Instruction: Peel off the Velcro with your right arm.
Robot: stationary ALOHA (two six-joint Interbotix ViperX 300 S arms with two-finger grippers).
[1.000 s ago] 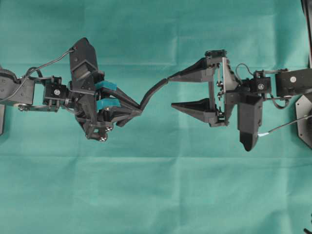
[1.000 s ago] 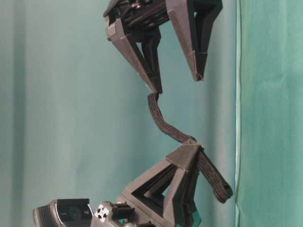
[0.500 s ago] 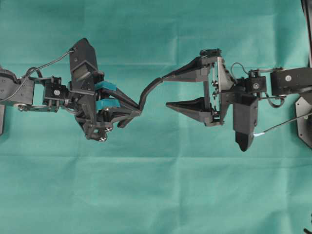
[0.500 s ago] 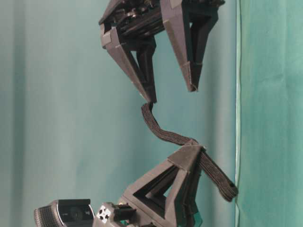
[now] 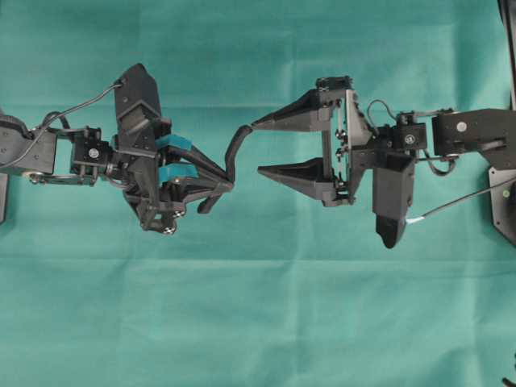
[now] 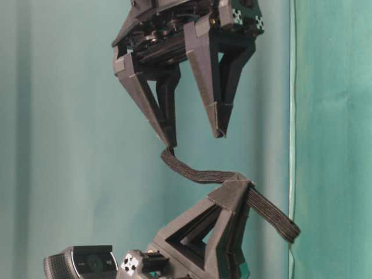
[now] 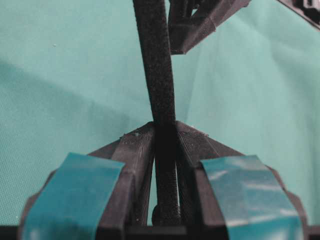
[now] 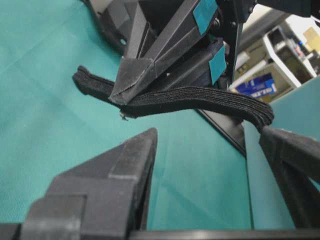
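Left gripper (image 5: 216, 184) is pinching the Velcro (image 5: 234, 149) tight, its free end touching one fingertip of the right gripper (image 5: 256, 147), whose jaws are spread wide. Grab step in hand, I'd say: next, close on that loose end and pull away.

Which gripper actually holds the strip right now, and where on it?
The left gripper is shut on the Velcro, partway along, both ends sticking out. The right gripper is open; one fingertip meets the strip's end, no pinch.
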